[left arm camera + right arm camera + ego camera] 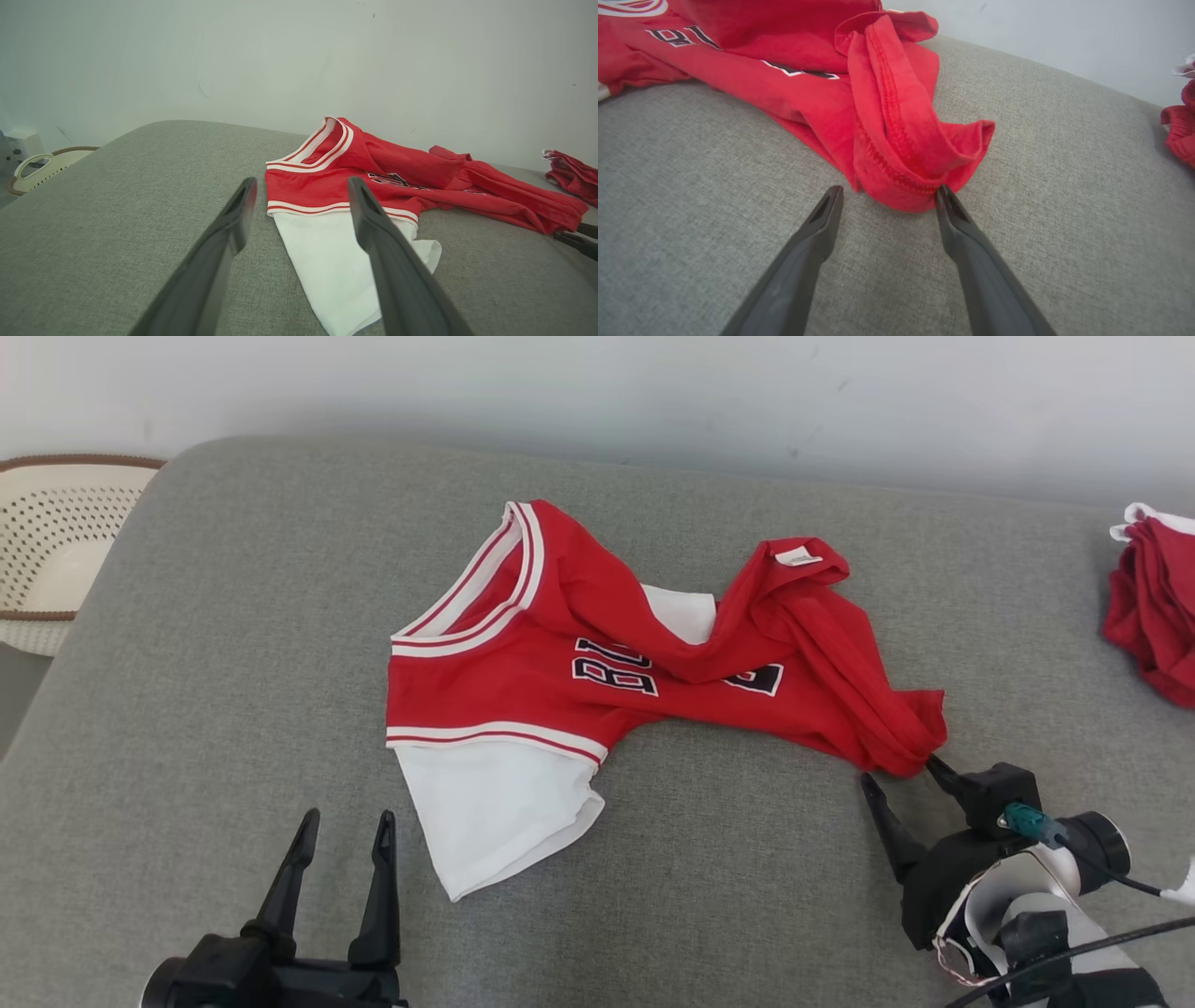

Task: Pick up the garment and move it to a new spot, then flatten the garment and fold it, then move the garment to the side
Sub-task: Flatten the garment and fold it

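The garment [597, 653] is a red jersey with white sleeves, white-striped trim and black lettering, lying crumpled mid-cushion; it also shows in the left wrist view [387, 186] and the right wrist view [878, 116]. My left gripper [345, 821] [301, 184] is open near the front edge, left of the white sleeve [495, 812], apart from it. My right gripper [901, 770] [887, 193] is open at the jersey's bunched right corner [915, 186]; one fingertip [945, 193] touches the red hem, with nothing clamped between the jaws.
The grey cushion [233, 663] spreads wide, with bare fabric left and front. A perforated cream basket [56, 551] sits off its left edge. More red-and-white cloth [1158, 607] lies at the far right. A pale wall [653, 392] runs behind.
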### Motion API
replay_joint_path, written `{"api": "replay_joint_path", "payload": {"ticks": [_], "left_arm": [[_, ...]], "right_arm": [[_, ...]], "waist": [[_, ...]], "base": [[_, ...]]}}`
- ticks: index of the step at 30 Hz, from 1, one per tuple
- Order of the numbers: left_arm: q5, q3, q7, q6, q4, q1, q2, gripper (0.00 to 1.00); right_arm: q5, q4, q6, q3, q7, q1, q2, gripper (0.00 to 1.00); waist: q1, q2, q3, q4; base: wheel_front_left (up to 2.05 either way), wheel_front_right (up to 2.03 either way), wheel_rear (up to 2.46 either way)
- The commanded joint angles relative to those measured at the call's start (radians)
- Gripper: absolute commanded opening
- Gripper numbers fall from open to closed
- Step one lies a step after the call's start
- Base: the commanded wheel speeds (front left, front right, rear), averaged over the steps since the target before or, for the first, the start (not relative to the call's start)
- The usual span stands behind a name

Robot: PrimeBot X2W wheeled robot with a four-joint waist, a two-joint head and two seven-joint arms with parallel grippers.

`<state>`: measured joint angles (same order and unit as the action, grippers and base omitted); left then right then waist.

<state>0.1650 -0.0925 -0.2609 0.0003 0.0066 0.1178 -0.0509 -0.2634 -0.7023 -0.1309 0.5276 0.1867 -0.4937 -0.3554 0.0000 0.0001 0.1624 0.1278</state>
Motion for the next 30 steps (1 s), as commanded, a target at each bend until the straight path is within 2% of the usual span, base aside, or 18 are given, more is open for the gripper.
{"api": "replay_joint_path", "payload": {"ticks": [1,2,4,9,15,23,24,30], "left_arm": [[-0.005,0.003,-0.006,-0.003,0.004,0.004,0.0,1.0],[-0.005,0.003,-0.006,-0.003,0.005,0.004,0.0,1.0],[-0.005,0.003,-0.006,-0.003,0.006,0.005,0.0,1.0],[-0.007,0.008,-0.006,0.003,0.012,-0.009,0.0,1.0],[0.001,0.019,-0.006,0.01,0.013,-0.037,0.0,1.0],[0.009,0.02,-0.006,0.014,0.009,-0.066,0.0,1.0],[0.009,0.02,-0.006,0.014,0.009,-0.066,0.0,1.0],[0.006,0.025,-0.006,0.016,0.004,-0.073,0.0,1.0]], "right_arm": [[0.009,-0.015,0.0,0.004,0.008,-0.018,0.002,1.0],[0.011,-0.027,0.0,0.003,0.011,-0.031,0.005,0.93],[0.012,-0.05,0.0,0.003,0.019,-0.05,0.012,0.0],[-0.006,-0.077,0.0,0.02,0.043,-0.058,0.024,0.0],[-0.071,-0.008,0.0,0.053,0.034,-0.014,0.013,0.0],[-0.208,0.258,0.0,0.038,-0.119,0.123,-0.028,0.0],[-0.208,0.258,0.0,0.038,-0.119,0.123,-0.028,0.0],[-0.295,0.502,0.0,-0.033,-0.282,0.27,-0.083,0.0]], "waist": [[0.0,-0.0001,0.008,0.009],[0.0,-0.0001,0.009,0.011],[0.0,-0.0001,0.01,0.015],[0.0,-0.0001,-0.009,0.011],[0.0,-0.0001,-0.054,-0.03],[0.0,-0.0001,-0.085,-0.088],[0.0,-0.0001,-0.085,-0.088],[0.0,-0.0001,-0.091,-0.107]], "base": [[0.0,0.0,0.0],[0.0,0.0,0.0],[0.0,0.0,0.0],[0.0,0.0,0.0],[0.0,0.0,0.0],[0.0,0.0,0.0],[0.0,0.0,0.0],[0.0,0.0,0.0]]}}
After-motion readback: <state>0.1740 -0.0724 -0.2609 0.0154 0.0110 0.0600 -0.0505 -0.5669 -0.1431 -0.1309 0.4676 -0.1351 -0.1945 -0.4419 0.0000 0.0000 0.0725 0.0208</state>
